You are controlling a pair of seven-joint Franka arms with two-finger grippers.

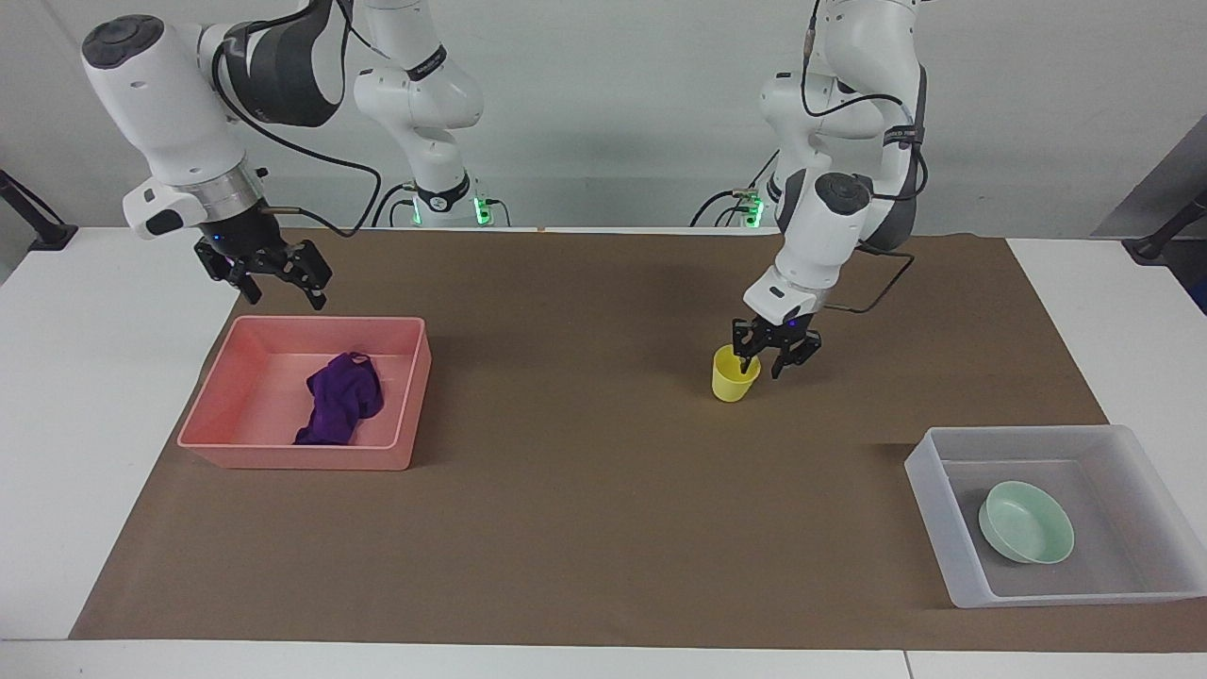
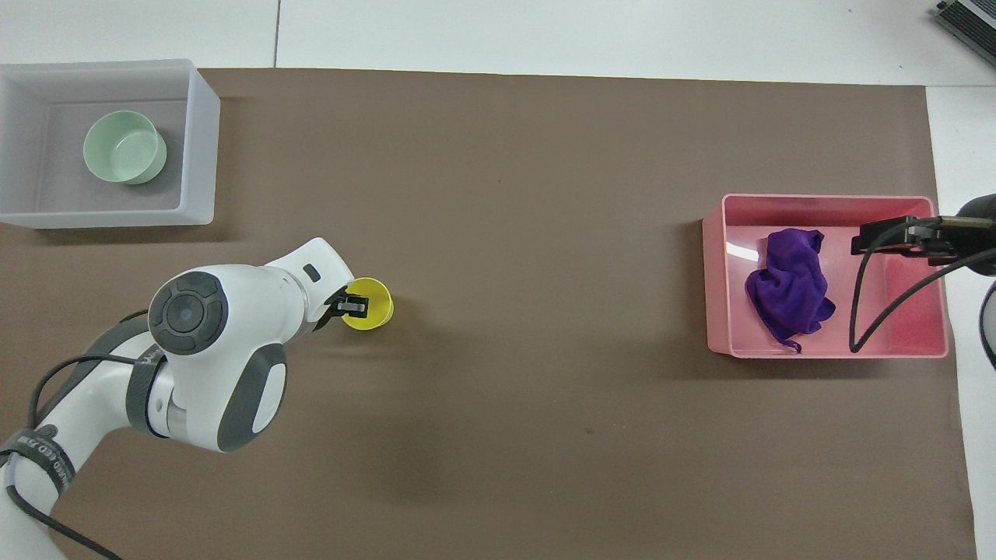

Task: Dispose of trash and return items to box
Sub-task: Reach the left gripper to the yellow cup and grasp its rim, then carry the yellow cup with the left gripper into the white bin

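Observation:
The yellow cup (image 1: 732, 383) (image 2: 375, 308) stands upright on the brown mat, toward the left arm's end. My left gripper (image 1: 762, 367) (image 2: 354, 305) is down at its rim, one finger inside and one outside the wall. The jaws are half closed with a gap showing. The purple rag (image 1: 344, 405) (image 2: 790, 292) lies crumpled in the pink bin (image 1: 292, 457) (image 2: 825, 201). My right gripper (image 1: 278, 288) (image 2: 865, 238) hangs open and empty above that bin. The mint-green bowl (image 1: 1026, 536) (image 2: 124, 146) sits in the translucent box (image 1: 943, 528) (image 2: 198, 155).
The brown mat (image 1: 585, 528) covers most of the white table. The pink bin sits at the right arm's end, the box at the left arm's end, farther from the robots than the cup. A black cable (image 2: 856, 311) from the right arm dangles over the pink bin.

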